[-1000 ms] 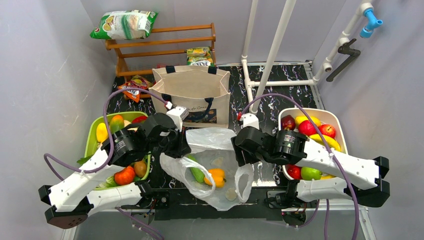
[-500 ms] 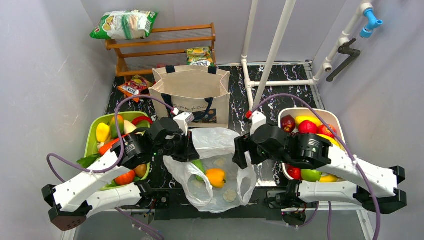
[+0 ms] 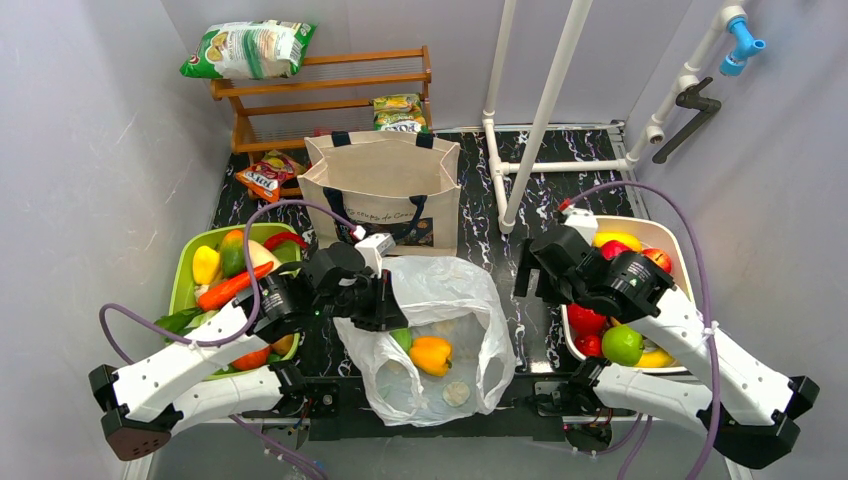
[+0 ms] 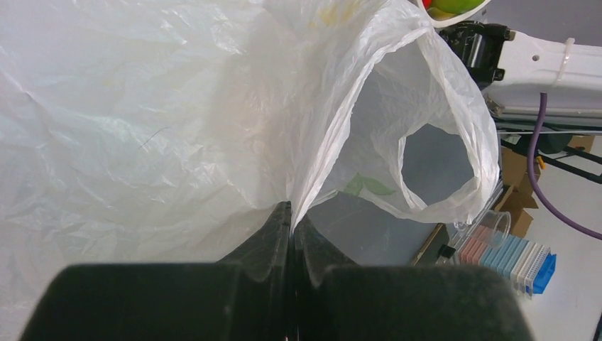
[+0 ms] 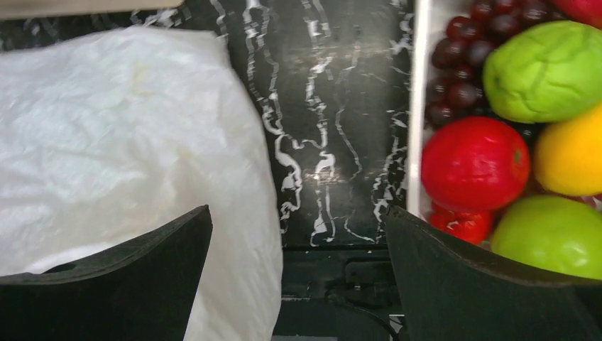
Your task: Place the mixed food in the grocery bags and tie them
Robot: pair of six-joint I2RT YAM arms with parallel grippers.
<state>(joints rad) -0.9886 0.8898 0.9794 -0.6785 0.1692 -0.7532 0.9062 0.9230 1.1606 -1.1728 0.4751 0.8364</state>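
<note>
White shells with black joint housings are being worn by the left arm [image 3: 180,360] and right arm [image 3: 700,340]. Purple cables [image 3: 290,204] are being looped off both wrists, and black wedge-shaped fingers [image 5: 468,284] are being carried.

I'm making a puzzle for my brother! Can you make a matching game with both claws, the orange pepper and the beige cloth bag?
1. left claw
2. right claw
3. orange bell pepper
4. beige canvas tote bag with navy handles

A. inside the thin white plastic bag
B. open, holding nothing
C. shut on the plastic bag's edge
D. upright before the wooden rack

Pairs: 1-C, 2-B, 3-A, 4-D
</note>
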